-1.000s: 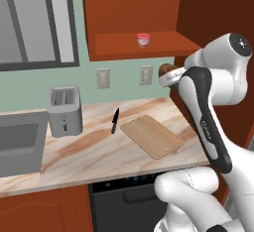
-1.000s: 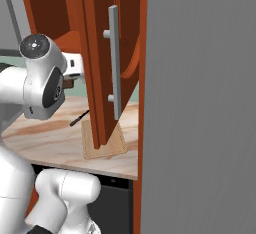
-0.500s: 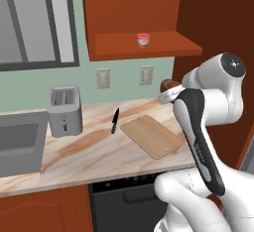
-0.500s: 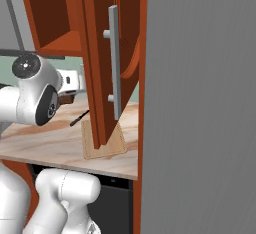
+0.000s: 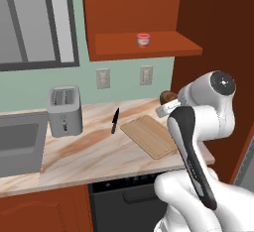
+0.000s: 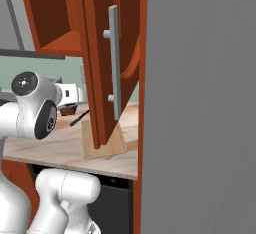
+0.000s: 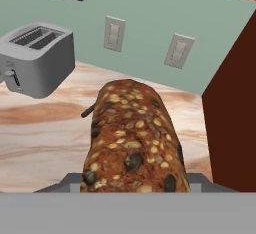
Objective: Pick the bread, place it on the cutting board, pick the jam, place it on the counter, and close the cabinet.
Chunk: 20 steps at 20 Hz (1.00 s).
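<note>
A: Report the scene, left to right.

B: Far left of the left base view: a grey sink (image 5: 17, 144) set into the tabletop (image 5: 89, 151). Next, a grey toaster (image 5: 64, 110) with 2 slots, then a black knife (image 5: 115, 120) lying flat on the marble. The cutting board (image 5: 150, 135) lies to the right of the knife, apart from it, with no load on it.

A: Position of the bread?

B: The bread (image 7: 132, 138) is clenched in the tool (image 5: 167, 105). It hangs in the air past the far right corner of the cutting board, clear of the tabletop. In the hand view the seeded loaf runs away from the camera, with the toaster (image 7: 36, 58) beyond it on the left and 2 wall outlets behind.

A: Jam and cabinet?

B: The jam (image 5: 143, 40) stands upright on the cabinet (image 5: 149, 23) shelf. The cabinet door (image 6: 102, 68) stands open, its grey handle (image 6: 114, 68) facing the right base camera.
</note>
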Motion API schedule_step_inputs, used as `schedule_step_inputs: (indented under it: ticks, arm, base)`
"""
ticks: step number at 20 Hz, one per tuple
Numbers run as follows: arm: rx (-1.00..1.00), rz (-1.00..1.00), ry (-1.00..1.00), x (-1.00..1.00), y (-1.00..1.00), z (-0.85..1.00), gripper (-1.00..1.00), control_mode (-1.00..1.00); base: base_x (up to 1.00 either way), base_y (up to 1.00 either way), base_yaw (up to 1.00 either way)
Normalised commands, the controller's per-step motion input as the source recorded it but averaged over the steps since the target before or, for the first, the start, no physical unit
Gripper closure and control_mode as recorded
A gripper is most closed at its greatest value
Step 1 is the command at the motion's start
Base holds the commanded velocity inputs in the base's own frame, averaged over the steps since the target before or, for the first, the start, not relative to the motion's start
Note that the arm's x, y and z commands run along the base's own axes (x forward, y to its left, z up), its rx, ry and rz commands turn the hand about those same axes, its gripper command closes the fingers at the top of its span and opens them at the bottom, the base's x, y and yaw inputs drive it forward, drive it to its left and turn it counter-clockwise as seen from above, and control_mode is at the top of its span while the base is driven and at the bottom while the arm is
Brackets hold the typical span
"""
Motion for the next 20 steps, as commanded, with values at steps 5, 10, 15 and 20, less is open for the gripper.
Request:
schedule_step_inputs:
  ticks: [5,10,15,20]
  arm:
    - [-0.03,-0.02,0.01,0.00,0.00,-0.27,1.00,-1.00]
    - [-0.01,0.00,0.03,0.00,-0.01,-0.19,1.00,-1.00]
    - [-0.02,0.00,0.04,0.03,0.00,-0.20,1.00,-1.00]
    - [-0.04,0.00,0.01,0.23,0.00,-0.22,1.00,-1.00]
  base:
    - [0.00,0.00,0.00]
    - [0.00,0.00,0.00]
    - [0.00,0.00,0.00]
    - [0.00,0.00,0.00]
